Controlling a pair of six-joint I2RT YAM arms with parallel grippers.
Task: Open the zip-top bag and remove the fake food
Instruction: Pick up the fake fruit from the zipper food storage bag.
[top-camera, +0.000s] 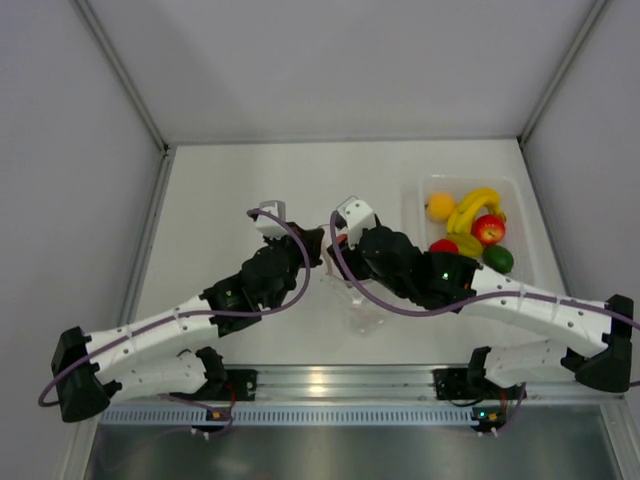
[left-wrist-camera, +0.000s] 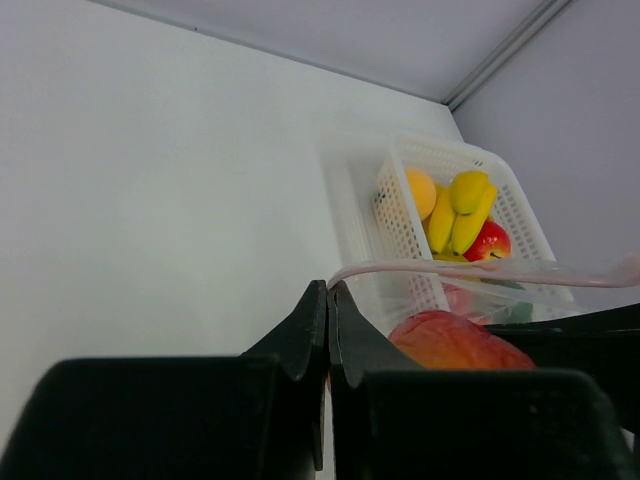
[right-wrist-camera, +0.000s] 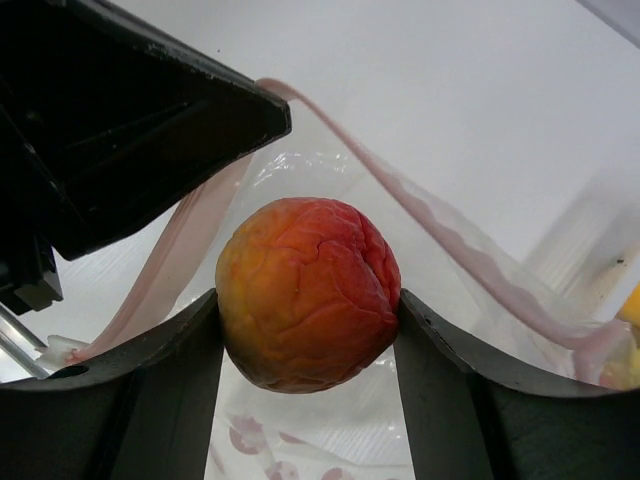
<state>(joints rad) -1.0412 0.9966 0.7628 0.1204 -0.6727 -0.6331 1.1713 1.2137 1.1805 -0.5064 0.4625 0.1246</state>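
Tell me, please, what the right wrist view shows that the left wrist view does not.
Only the right wrist view shows the right gripper with a finger clamped on either side of the peach, and the zip-top bag gaping open behind it. Only the left wrist view shows the orange and the red apple in the white tray, and the left gripper with its fingers pressed shut at the bag's edge. Both show the peach and the bag's pink zip strip.

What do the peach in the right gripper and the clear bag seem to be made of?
The peach, in the right gripper: probably painted plastic or foam; dull sheen, wrinkled, cracked skin. The bag: thin clear plastic film, creased, glossy, with a pink zip strip.
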